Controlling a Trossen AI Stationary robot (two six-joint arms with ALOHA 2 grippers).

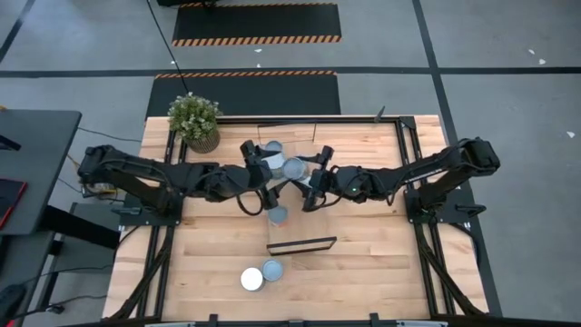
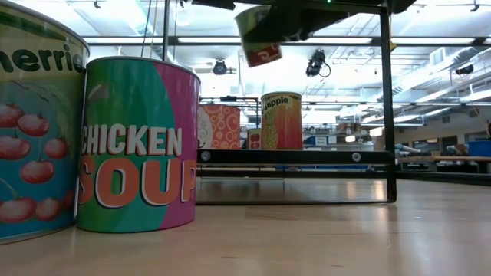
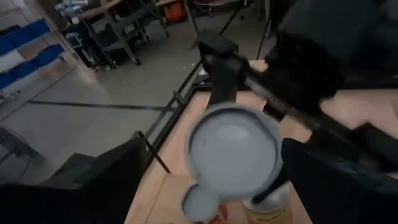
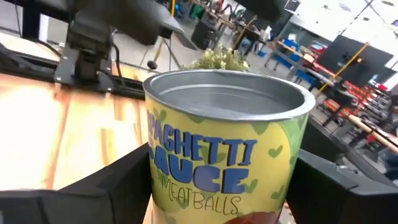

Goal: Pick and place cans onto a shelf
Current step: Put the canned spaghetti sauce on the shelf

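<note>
Nearest you on the bench [image 1: 363,272], two cans stand together close to the near edge: the cherries can [image 2: 31,130] and, touching or almost touching it, the chicken soup can [image 2: 138,146]. From above they show as two round tops side by side, one white [image 1: 251,279] and one bluish [image 1: 271,270].

Farther in, you can see the black end frame of the shelf [image 1: 302,245] standing on the bench, and in the low view its board [image 2: 295,156] runs level with cans on it, among them a pineapple can [image 2: 281,120] and an orange-patterned can [image 2: 221,127].

Over the middle of the bench both arms meet. Your right gripper [image 1: 307,184] is clamped on the spaghetti sauce can [image 4: 230,165], its fingers pressed to both sides of the label; the can hangs in the air, slightly tilted, above the shelf frame [image 2: 259,34]. Your left gripper [image 1: 261,182] stands just beside that can with its fingers spread wide and nothing between them. Its wrist camera looks onto the held can's silvery top [image 3: 235,155], with more cans below it.

At the far edge, another can [image 1: 270,148] sits on the shelf board, and the potted plant [image 1: 196,120] stands near the far left corner.
</note>
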